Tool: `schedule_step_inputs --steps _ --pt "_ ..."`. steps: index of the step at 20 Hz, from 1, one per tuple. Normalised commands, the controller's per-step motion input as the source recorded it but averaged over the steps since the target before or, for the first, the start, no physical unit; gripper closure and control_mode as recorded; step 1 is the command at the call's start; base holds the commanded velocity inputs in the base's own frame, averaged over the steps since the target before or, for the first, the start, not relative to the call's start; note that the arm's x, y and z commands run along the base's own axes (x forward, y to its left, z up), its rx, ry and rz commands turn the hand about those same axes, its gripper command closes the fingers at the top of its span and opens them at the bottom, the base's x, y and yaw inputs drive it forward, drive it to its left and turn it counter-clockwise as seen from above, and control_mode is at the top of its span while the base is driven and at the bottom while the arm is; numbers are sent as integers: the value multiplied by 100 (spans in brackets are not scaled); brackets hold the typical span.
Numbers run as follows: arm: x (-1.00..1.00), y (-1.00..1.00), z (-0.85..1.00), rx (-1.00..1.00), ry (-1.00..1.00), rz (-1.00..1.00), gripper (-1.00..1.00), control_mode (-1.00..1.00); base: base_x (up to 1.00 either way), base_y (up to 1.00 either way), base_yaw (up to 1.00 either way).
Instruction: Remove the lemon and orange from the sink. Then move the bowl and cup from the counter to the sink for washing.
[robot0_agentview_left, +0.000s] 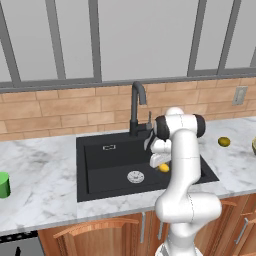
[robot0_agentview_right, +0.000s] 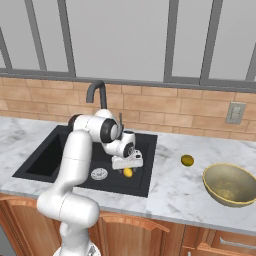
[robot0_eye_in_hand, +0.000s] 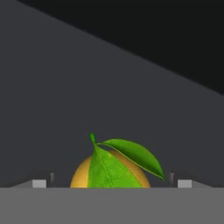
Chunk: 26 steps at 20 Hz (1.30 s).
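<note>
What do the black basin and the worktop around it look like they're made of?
The black rectangular sink looks like matte composite or stone: dull, no glints. The white grey-veined counter looks like polished marble, though it may be an imitation.

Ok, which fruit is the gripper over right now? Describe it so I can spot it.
In the black sink, right of the round silver drain, sits the orange between the open gripper's fingertips. Unlike the lemon on the counter, it lies in the basin and carries green leaves.
</note>
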Motion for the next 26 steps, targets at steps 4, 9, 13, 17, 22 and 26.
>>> schedule_step_inputs --steps 4,9,13,17,22,26 --pt "-3 1 -9 0 0 -4 -100 -100 0 0 0" --pt "-10 0 -10 0 0 -5 -100 -100 0 0 0" --pt "-16 0 -13 -3 1 -8 100 -100 0 0 0" --pt "-19 0 -16 -4 4 -11 100 -100 0 0 0" --pt "-21 -1 -9 -2 1 -10 100 -100 0 0 0" --pt "-24 -6 4 -1 -1 -5 100 -100 0 0 0"
